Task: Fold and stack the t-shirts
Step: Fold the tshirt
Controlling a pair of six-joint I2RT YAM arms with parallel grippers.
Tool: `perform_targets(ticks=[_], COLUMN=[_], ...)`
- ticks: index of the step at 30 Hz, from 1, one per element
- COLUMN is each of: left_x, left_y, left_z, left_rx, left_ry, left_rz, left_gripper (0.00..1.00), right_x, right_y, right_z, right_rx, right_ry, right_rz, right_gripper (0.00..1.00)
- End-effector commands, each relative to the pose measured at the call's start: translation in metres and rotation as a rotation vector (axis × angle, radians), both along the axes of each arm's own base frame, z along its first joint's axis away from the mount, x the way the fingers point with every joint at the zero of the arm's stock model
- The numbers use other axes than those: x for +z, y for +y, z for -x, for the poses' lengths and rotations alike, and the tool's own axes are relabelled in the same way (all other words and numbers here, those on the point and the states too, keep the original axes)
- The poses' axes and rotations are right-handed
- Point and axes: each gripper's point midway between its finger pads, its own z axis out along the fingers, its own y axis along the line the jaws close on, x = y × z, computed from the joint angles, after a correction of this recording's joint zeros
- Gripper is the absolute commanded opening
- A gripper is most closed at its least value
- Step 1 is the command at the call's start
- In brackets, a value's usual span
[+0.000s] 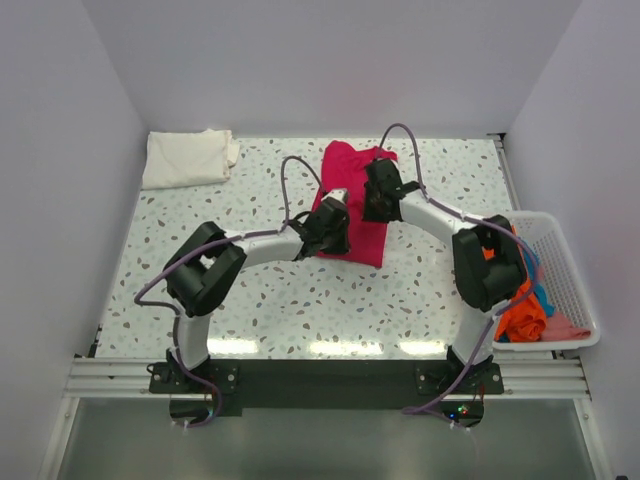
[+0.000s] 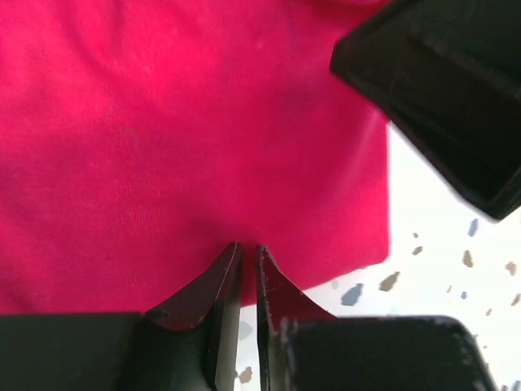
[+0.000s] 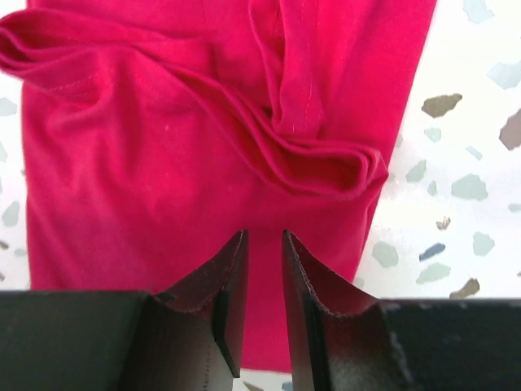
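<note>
The magenta-red t-shirt (image 1: 348, 165) lies partly folded mid-table (image 1: 300, 290). It is light and limp and bunches easily. My left gripper (image 2: 248, 248) and right gripper (image 3: 264, 236) are nearly closed over it; I cannot tell whether either pinches cloth. Grasp at edge corners.

One left gripper (image 2: 248, 246), one right gripper (image 3: 264, 235) above one magenta-red t-shirt (image 1: 372, 243); one cream-white t-shirt (image 1: 185, 158) leftward; one basket (image 1: 572, 262), three more t-shirts (image 1: 520, 312), rightward.
</note>
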Motion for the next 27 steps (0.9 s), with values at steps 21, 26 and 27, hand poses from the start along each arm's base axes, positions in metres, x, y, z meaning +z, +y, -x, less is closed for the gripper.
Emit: perform_targets(ticks=[21, 26, 27], left_x=[-0.009, 0.032, 0.043], left_y=[-0.018, -0.022, -0.016], left_z=[0.008, -0.013, -0.022], left_rx=[-0.029, -0.02, -0.003], left_ry=[0.002, -0.086, -0.108], left_rz=[-0.033, -0.005, -0.001], left_gripper=[0.15, 0.2, 0.23], right_x=[-0.021, -0.031, -0.029], right_y=[-0.042, -0.044, -0.046], right_z=[-0.095, -0.093, -0.092], right_rx=[-0.128, -0.116, -0.124], right_ry=[-0.029, -0.008, -0.012], right_rz=[0.055, 0.076, 0.088], right_gripper=[0.31, 0.34, 0.35])
